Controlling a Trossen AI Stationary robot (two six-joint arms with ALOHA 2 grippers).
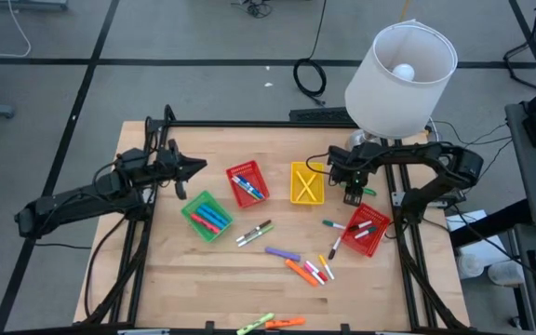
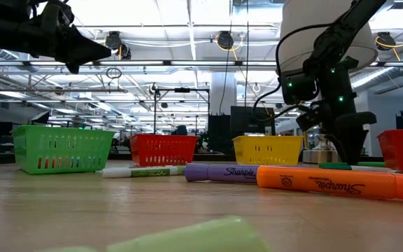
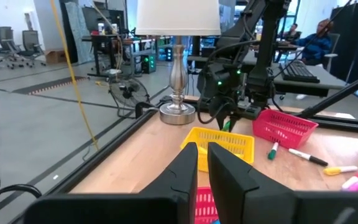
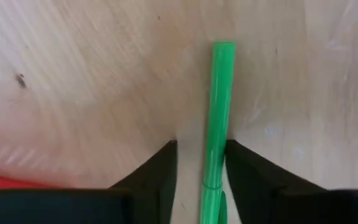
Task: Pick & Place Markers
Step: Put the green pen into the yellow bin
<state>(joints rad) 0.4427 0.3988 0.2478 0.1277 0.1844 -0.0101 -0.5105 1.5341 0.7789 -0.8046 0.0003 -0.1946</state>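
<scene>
A green marker [image 4: 219,112] lies flat on the wooden table just right of the yellow basket [image 1: 307,183]. My right gripper [image 4: 201,146] points down over it, open, one finger on each side of its shaft. In the high view this gripper [image 1: 354,194] stands between the yellow basket and the right-hand red basket [image 1: 366,228]. My left gripper [image 1: 186,172] hangs level above the table's left part, shut and holding nothing. More markers lie loose on the table [image 1: 283,253] and in the baskets. My right gripper comes from above with its fingers across the green marker's shaft [image 4: 215,162]. A gap shows between one finger [image 4: 160,168] and the marker. The other finger [image 4: 247,168] stands right at its side; I cannot tell whether it touches. The marker lies flat on the table.
A green basket [image 1: 206,216] and a second red basket [image 1: 247,182] stand left of the yellow one. A lamp [image 1: 400,65] with a white shade stands at the far right corner. Loose markers lie mid-table [image 1: 254,233] and by the near edge [image 1: 270,323].
</scene>
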